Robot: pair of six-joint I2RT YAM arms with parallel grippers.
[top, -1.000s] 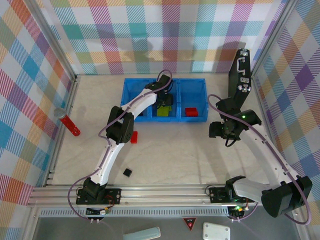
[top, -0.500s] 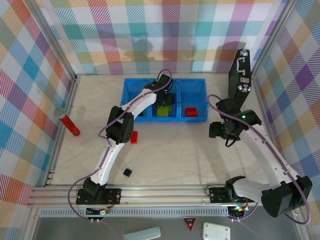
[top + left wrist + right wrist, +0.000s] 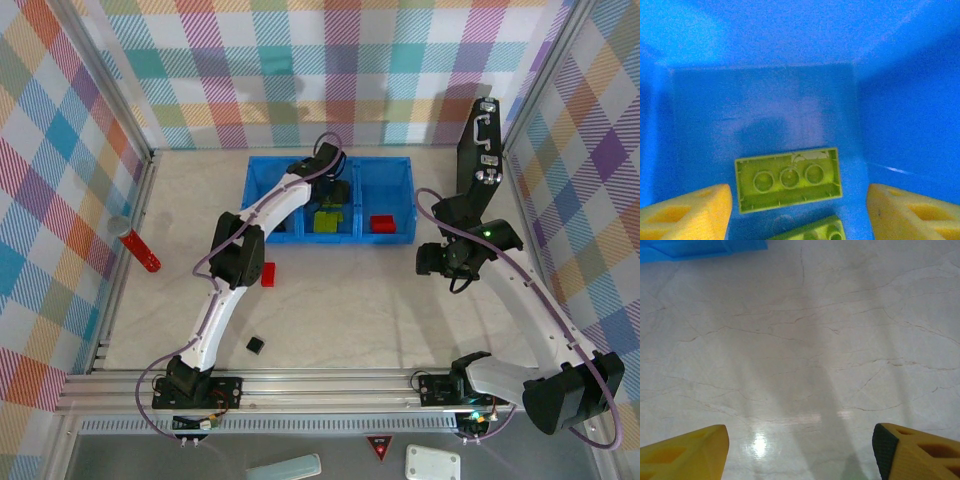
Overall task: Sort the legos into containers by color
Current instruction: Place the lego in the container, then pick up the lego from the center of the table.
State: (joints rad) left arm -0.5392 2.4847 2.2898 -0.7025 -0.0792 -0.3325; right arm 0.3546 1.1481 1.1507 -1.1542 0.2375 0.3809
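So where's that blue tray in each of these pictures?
Top external: blue tray at the table's far middle.
Left wrist: its blue walls around an upside-down lime-green brick.
Right wrist: its corner at top left.
Shared landmark: lime-green bricks in the middle compartment, in the top and left wrist views.

The tray (image 3: 765, 40) is translucent blue plastic, smooth, with a soft sheen on its walls. The green brick (image 3: 788, 178) lying in it is hard, glossy plastic with crisp moulded edges. The fingers (image 3: 690, 212) of the left gripper (image 3: 799, 215) look like matt yellow plastic, faintly grainy. One finger of the right gripper (image 3: 800, 455) carries a dark, dull pad (image 3: 881, 450). The table (image 3: 800, 340) is smooth, marble-patterned and shiny, throwing back a light. The rail (image 3: 320, 382) at the near edge is brushed metal.
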